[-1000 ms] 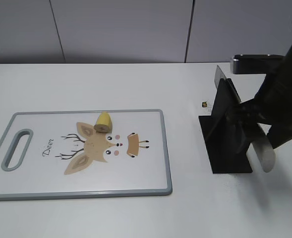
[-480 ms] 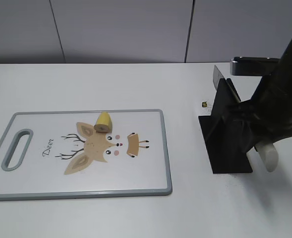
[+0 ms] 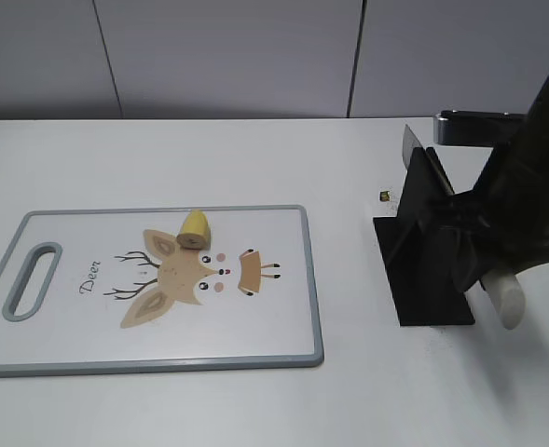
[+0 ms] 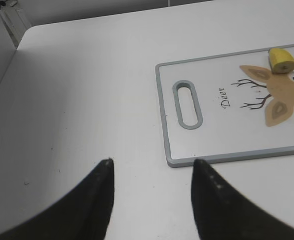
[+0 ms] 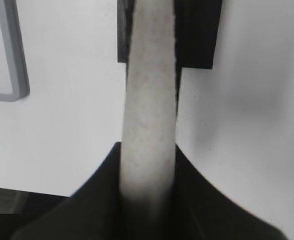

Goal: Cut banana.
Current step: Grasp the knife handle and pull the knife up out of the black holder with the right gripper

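Observation:
A short yellow banana piece (image 3: 195,229) lies on the grey-rimmed cutting board (image 3: 313,279) with a deer drawing; it also shows in the left wrist view (image 4: 281,59). My right gripper (image 3: 484,265) is shut on the knife's pale handle (image 5: 150,110), whose end sticks out below the arm (image 3: 505,300). The knife blade (image 3: 410,144) sits in the black knife stand (image 3: 423,279). My left gripper (image 4: 151,167) is open and empty above bare table, left of the board (image 4: 169,150); it is out of the exterior view.
A small dark object (image 3: 384,196) lies on the white table between the board and the stand. The dark bar (image 3: 474,126) by the stand is part of my right arm. The board's handle slot (image 3: 32,279) is at its left end.
The right arm and knife handle shifted slightly: down and right between the first two frames, then a little lower and right. Banana piece and board have not moved.

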Motion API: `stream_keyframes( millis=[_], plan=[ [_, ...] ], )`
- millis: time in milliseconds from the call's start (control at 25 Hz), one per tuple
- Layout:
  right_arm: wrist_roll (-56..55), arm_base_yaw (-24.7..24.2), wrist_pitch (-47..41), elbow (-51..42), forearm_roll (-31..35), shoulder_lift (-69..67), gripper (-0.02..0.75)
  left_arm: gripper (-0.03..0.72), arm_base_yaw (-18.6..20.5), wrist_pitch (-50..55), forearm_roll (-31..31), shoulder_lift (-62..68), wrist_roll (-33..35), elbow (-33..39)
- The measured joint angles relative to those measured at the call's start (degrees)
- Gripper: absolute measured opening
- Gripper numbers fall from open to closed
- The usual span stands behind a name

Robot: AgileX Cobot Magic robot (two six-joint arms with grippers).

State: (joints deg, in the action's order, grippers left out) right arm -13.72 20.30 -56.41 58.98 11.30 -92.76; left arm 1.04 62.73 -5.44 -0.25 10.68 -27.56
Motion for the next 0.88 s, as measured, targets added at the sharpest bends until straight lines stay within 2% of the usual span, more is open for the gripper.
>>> stream_keyframes(
  millis=[520, 880],
  plan=[
    [-2.36, 0.00, -1.91, 3.10, 0.37, 6.70, 0.162, 0.489, 0.00, 0.00, 0.00, 0.00, 0.00, 0.00],
    [-2.11, 0.04, -6.23, 10.21, -1.92, 7.33, 0.160, 0.489, 0.00, 0.00, 0.00, 0.00, 0.00, 0.00]
  ],
)
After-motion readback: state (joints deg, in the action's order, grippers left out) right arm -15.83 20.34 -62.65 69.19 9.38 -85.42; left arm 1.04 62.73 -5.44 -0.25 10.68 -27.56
